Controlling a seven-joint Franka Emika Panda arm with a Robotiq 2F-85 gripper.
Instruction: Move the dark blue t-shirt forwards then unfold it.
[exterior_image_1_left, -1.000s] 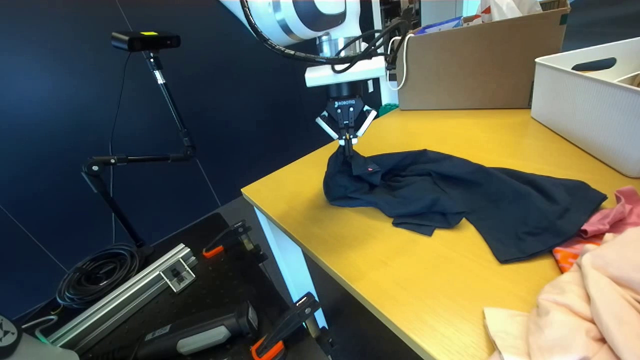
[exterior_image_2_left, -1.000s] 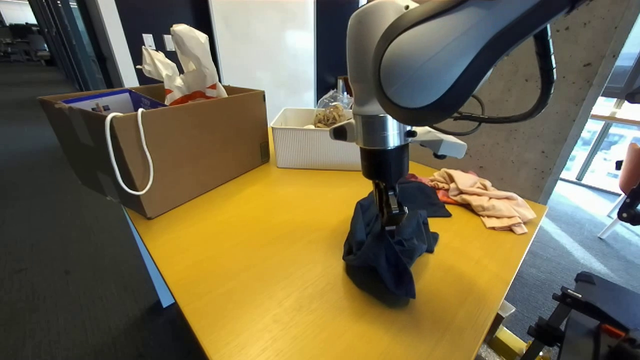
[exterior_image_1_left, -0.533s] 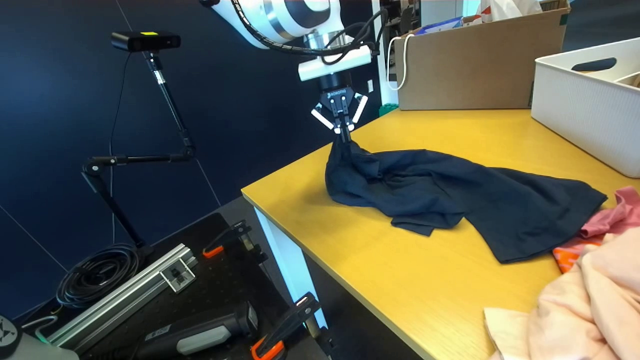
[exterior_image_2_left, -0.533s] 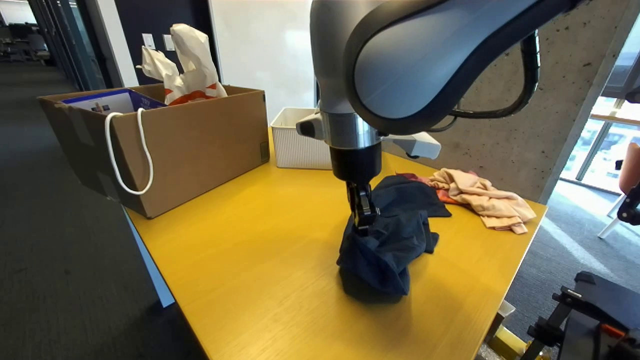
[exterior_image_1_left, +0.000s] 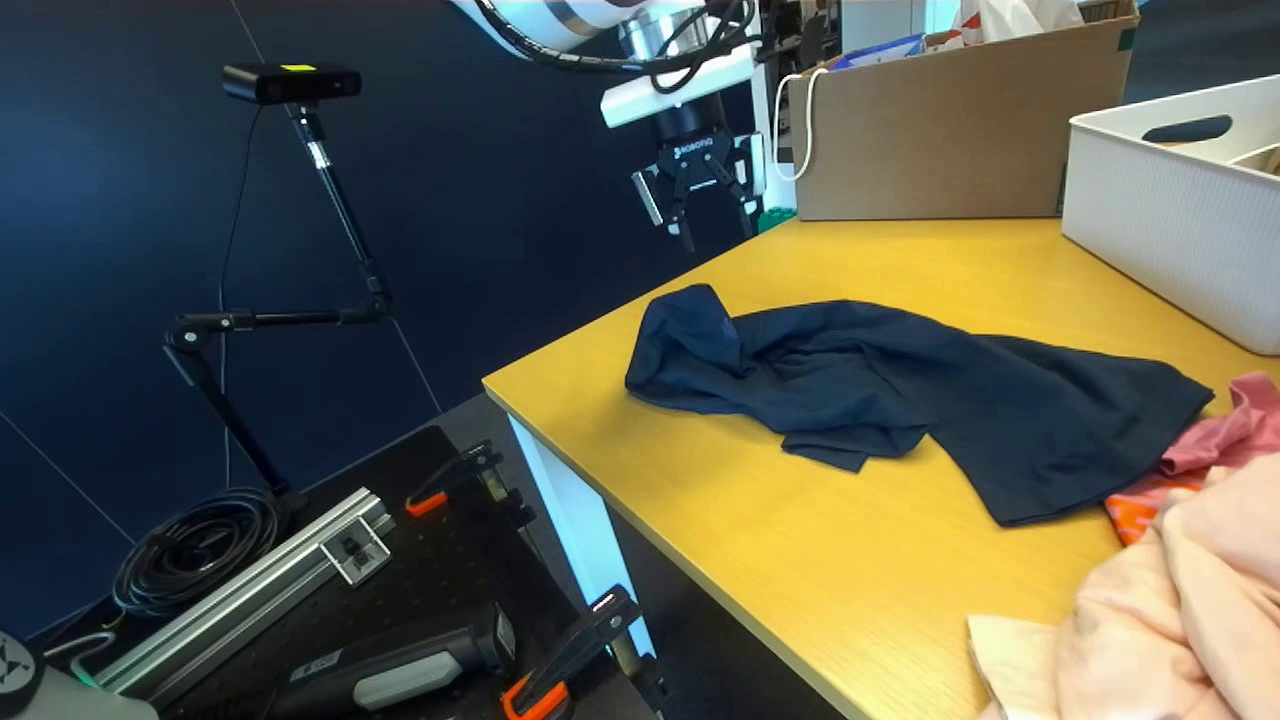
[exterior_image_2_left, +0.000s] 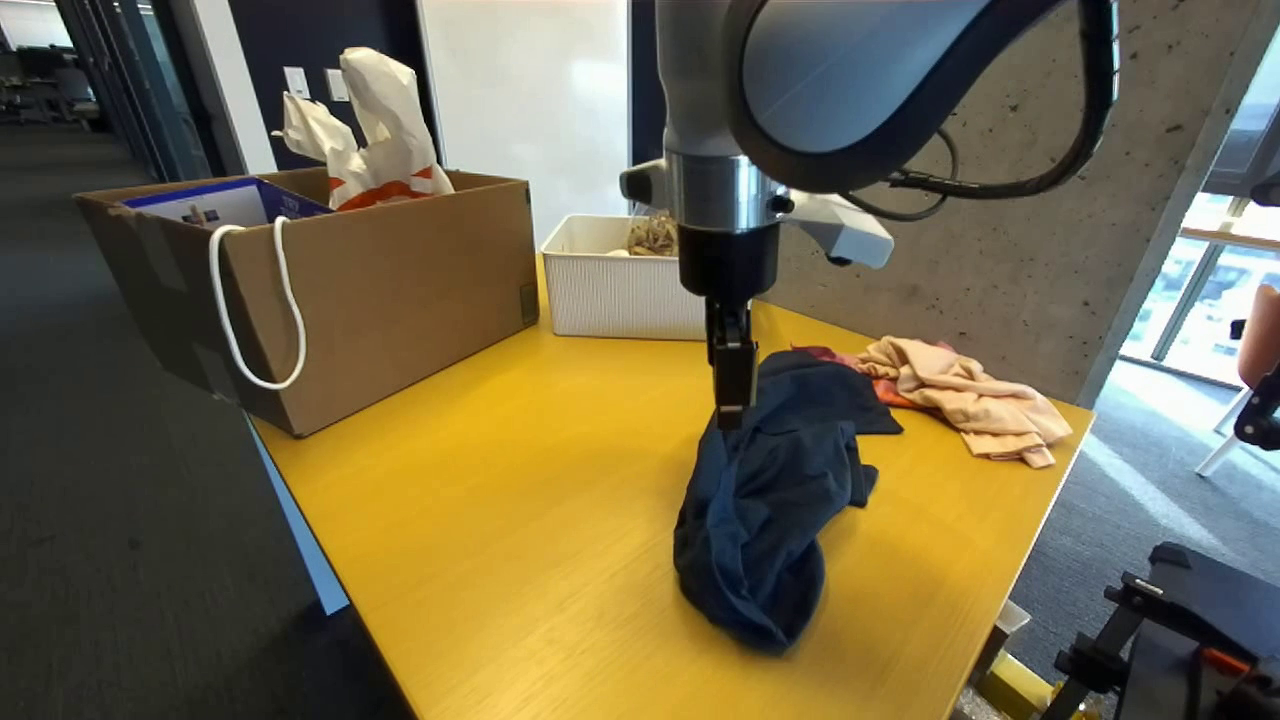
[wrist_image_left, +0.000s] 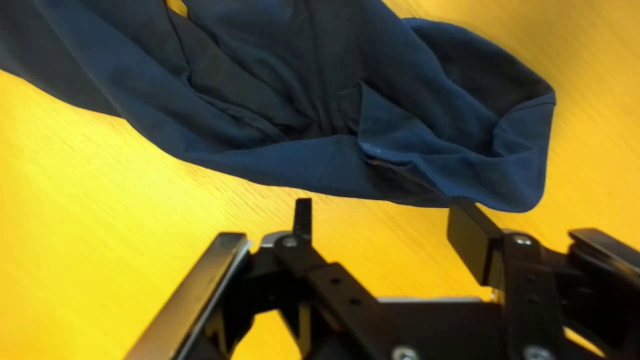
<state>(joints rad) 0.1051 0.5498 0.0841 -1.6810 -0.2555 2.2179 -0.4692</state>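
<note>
1. The hand (wrist_image_left: 382, 215) is spread wide in the wrist view, its two fingers (wrist_image_left: 472, 245) well apart, holding nothing. An exterior view gives only the nearer finger (exterior_image_2_left: 735, 380), edge-on, which hides the gap.
2. It hangs above the table (exterior_image_1_left: 800, 545), clear of the dark blue t-shirt (exterior_image_1_left: 850, 370).
3. The t-shirt lies on the table, bunched and folded over at the end near the hand. The wrist view shows a flap and a hollow fold there; the flat far end appears in both exterior views.
4. That flat end touches a pink cloth (exterior_image_1_left: 1230, 430); a peach cloth (exterior_image_2_left: 965, 400) nearby shows whole in an exterior view.
5. Behind stand a white bin (exterior_image_2_left: 625, 290) and a cardboard box (exterior_image_2_left: 430, 290) holding a white bag (exterior_image_2_left: 385, 140).
6. Beside the table, an exterior view shows a camera (exterior_image_1_left: 290, 83) on a jointed stand (exterior_image_1_left: 300, 317).
</note>
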